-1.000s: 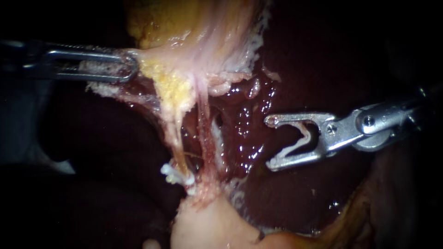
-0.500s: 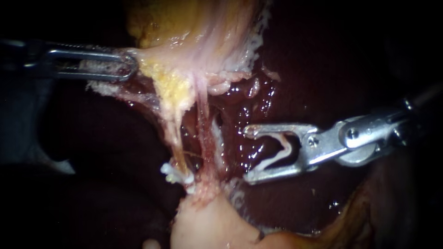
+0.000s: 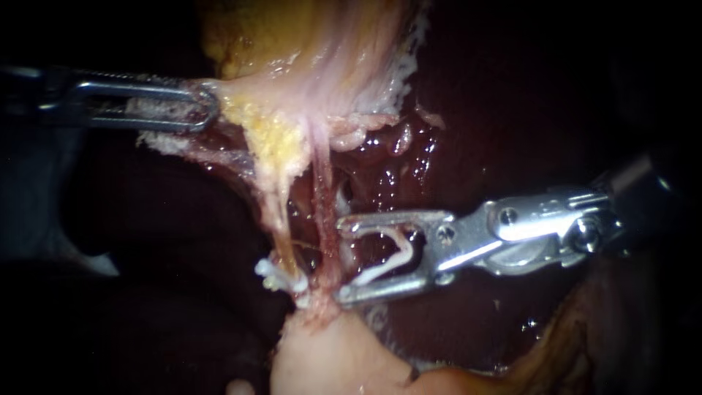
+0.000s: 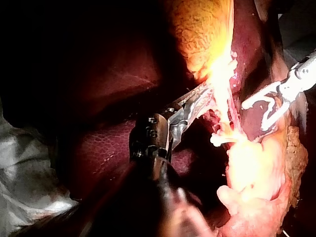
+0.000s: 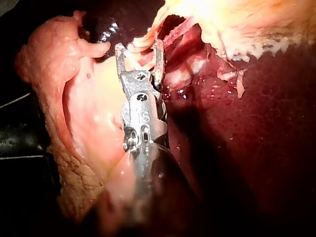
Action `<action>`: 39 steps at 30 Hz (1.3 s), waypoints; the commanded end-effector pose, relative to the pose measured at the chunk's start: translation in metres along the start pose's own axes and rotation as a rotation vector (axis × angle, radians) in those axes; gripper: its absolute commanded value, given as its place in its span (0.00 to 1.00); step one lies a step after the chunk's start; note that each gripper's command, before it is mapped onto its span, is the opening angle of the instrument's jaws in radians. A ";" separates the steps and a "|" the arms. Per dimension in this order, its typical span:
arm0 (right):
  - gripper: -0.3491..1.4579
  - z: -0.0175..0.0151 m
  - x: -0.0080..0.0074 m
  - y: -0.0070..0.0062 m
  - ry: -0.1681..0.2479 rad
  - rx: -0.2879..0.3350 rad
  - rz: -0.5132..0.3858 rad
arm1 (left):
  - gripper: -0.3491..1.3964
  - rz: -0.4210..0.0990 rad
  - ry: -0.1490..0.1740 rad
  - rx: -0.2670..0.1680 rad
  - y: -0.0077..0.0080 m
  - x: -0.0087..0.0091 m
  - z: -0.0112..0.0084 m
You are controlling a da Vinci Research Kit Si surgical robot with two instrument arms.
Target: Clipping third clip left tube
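Lining up the shot, nothing fired yet as far as I can tell. My right instrument (image 3: pixel 342 260) comes in from the right with its jaws spread wide. It's carrying a white clip (image 3: pixel 391 256) seated between them, a leg against each jaw, uncrushed.

The jaw tips sit right at the right tube (image 3: pixel 324 205). The left tube (image 3: pixel 280 219) is just beyond that to the left, and it doesn't look like it's inside the jaws yet. That tube runs taut from the gallbladder (image 3: pixel 314 44) toward the near side. At its near end is a cluster of placed clips (image 3: pixel 278 276), probably two, but I can't count them for sure.

My left instrument (image 3: pixel 207 106) is clamped on the gallbladder's edge at the far left, stretching everything out.

My guess at what's left: push further left until the left tube sits in the clip, squeeze, let go. The right tube getting caught is the worry.
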 end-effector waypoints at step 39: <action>0.46 0.0068 -0.0013 0.0036 0.049 0.071 0.034 | 0.00 -0.002 0.003 0.005 0.0006 0.0000 0.0002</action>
